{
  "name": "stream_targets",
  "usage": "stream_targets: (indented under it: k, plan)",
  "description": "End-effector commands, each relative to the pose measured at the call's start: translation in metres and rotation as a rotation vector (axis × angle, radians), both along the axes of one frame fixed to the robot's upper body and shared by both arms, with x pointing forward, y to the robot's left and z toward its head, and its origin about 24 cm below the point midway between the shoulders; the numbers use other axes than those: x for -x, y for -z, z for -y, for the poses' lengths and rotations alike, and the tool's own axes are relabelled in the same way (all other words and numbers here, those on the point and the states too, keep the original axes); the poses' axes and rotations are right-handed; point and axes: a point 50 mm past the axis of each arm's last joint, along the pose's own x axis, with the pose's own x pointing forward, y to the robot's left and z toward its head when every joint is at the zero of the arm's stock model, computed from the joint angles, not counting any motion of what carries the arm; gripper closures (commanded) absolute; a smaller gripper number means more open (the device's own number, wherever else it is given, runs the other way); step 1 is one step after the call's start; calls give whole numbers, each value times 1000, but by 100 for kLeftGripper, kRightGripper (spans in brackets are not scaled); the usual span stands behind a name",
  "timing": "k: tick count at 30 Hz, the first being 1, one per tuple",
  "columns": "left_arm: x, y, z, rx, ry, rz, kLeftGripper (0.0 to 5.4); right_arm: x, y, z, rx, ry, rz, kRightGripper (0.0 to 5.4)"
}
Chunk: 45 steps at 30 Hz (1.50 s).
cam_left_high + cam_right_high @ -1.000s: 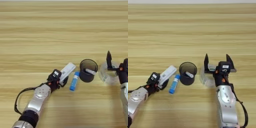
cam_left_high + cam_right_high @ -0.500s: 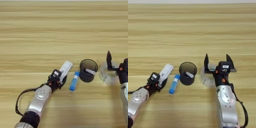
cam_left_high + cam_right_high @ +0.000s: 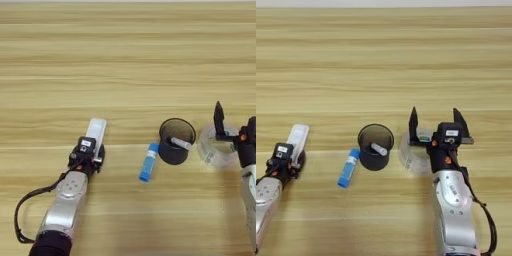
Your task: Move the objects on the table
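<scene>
A: What is carrying everything?

B: A broad light-wood desk with horizontal plank lines is filling the view.

A: What is lying on it?

B: A black mesh cup is standing upright near the middle, with a small white piece showing inside it. A small blue tube is lying just to its left. A clear tape roll is lying flat just right of the cup. A flat white stick-like device is sitting further left, well apart.
</scene>
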Motion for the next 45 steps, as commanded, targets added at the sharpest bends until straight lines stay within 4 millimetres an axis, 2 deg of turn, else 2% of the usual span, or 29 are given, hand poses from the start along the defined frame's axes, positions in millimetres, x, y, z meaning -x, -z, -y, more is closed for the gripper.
stream_targets:
  k: [1,11,13,25,36,45]
  plan:
    - [9,7,-6,-7,-59,-51,254,-2,0,1,3,3,-7,0]
    - [12,12,4,3,-17,-90,254,-2,0,1,5,1,-7,0]
    - [12,13,7,-5,2,-95,217,-2,0,1,5,1,-7,0]
    - [10,7,9,-8,13,-58,108,-1,0,1,5,-1,-7,0]
    - [3,-3,-2,-33,-40,12,5,-1,0,0,4,-4,-6,0]
    - [-2,-18,5,12,-11,126,2,-1,0,1,6,-3,-7,0]
